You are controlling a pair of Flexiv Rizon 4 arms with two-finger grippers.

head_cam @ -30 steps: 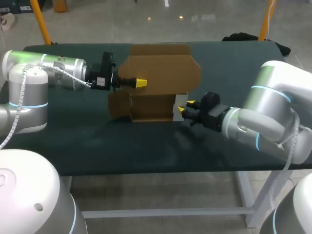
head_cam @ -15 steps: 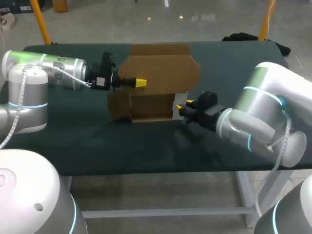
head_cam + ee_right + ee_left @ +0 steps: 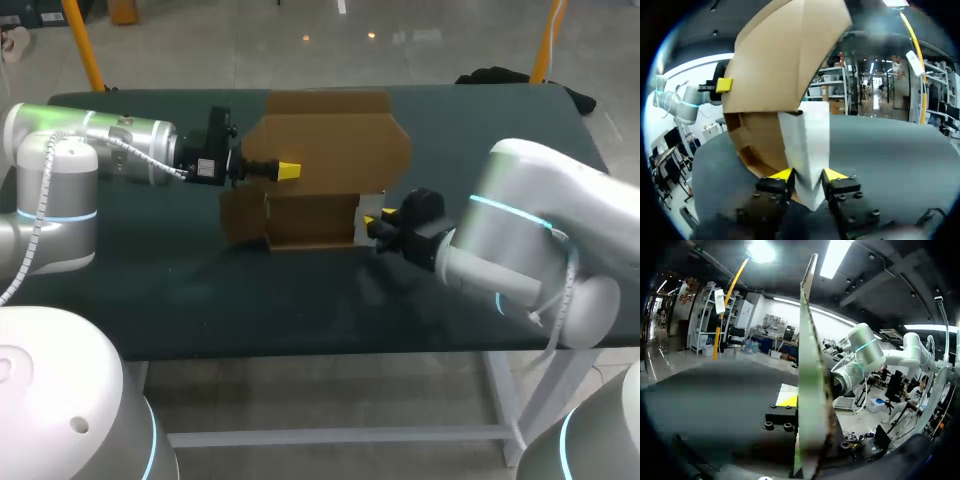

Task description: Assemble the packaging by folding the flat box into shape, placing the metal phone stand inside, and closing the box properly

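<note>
Right wrist view shows the right gripper (image 3: 807,179) part open around the white side flap (image 3: 807,145), with 1 yellow tip on each side of it. The flap stands up from the near end of the cardboard box (image 3: 310,222), whose brown inside opens just beyond. Above it rises the lid panel (image 3: 335,145), tall and tilted back. The left gripper (image 3: 288,170) is clamped on that panel's far edge; the left wrist view shows the panel edge-on between its fingers. The metal phone stand does not show in any of the 3 views.

Likely trouble:
- The flap is thin board, so a hard or twisted push could crease it off its fold line or tear it at the corner.
- If the 2 arms pull against each other, the half-formed box could skew or lift.
- The flap may slip out of the grip.

The table (image 3: 300,300) is dark, flat and looks smooth, so the light box could slide. It stands toward the far middle, with an arm at each end.
</note>
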